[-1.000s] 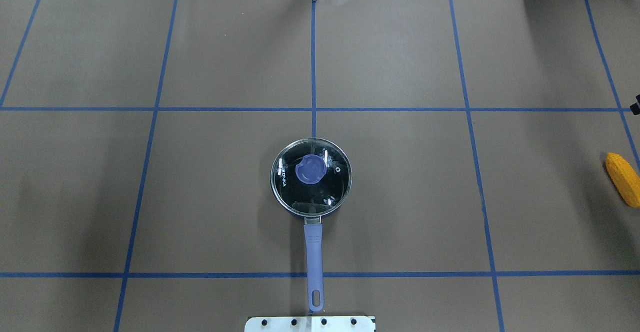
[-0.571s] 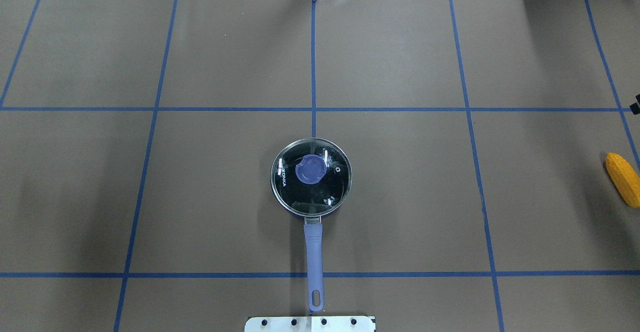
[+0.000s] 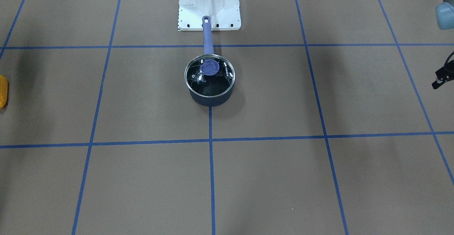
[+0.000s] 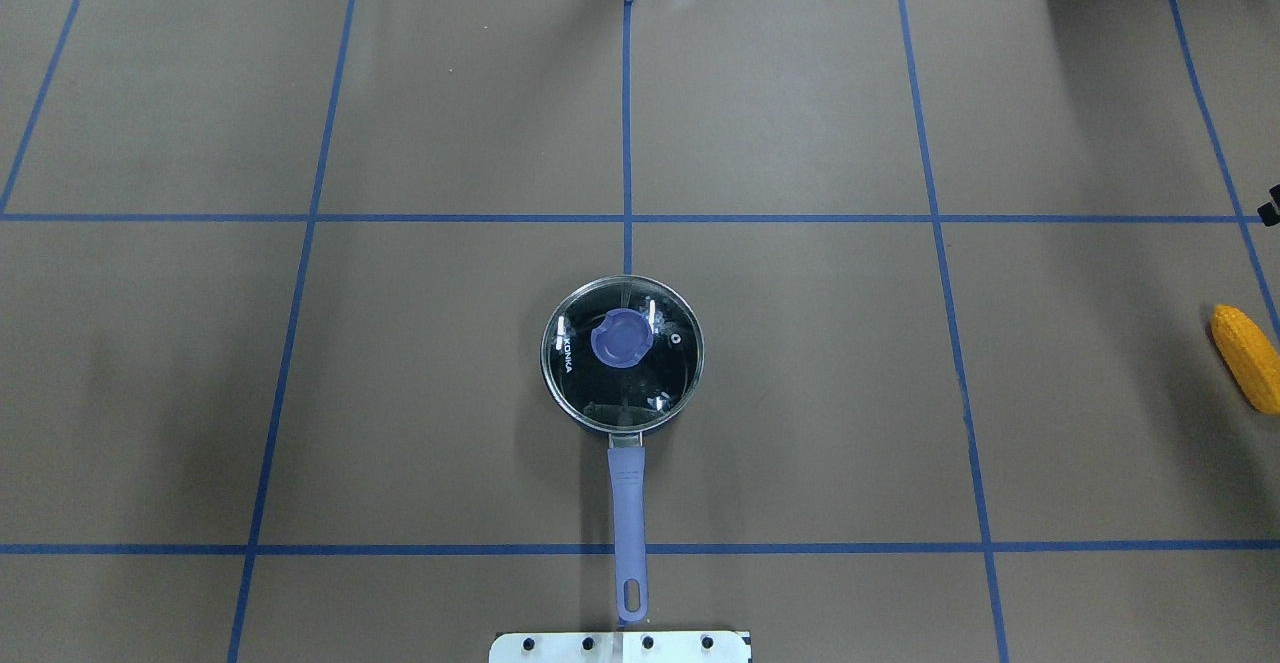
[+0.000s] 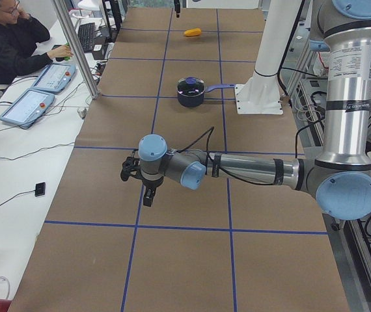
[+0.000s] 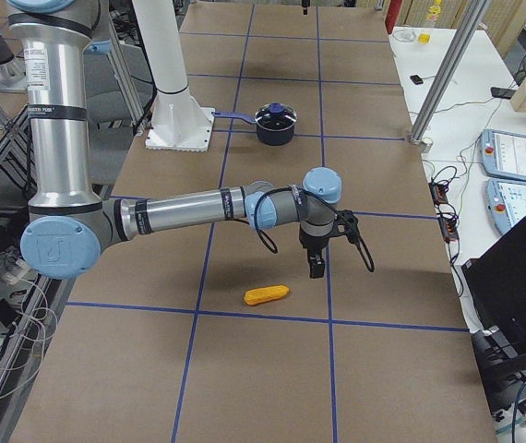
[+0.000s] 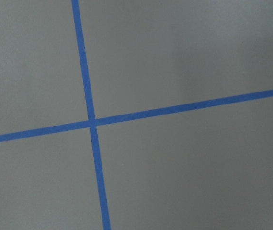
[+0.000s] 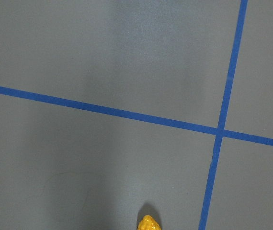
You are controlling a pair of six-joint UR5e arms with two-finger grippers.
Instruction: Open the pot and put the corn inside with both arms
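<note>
Not begun: pot closed, corn out on the tabletop (image 4: 800,393).
The pot (image 4: 622,353) sits mid-tabletop with its glass lid (image 4: 650,383) on. The corn (image 4: 1245,358) lies untouched, well apart at the right end, near the right pincer (image 6: 316,266). The left pincer (image 5: 145,188) hangs over the left end. I can't tell whether either pincer is spread or pressed together. Lifting the lid and dropping the corn in both remain, I'd say.

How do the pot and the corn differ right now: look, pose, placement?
The pot is dark navy with a lavender handle; the corn is yellow-orange. The pot stands upright mid-table, lid on; the corn lies on its side far to the robot's right. Both rest on the table, well apart.
</note>
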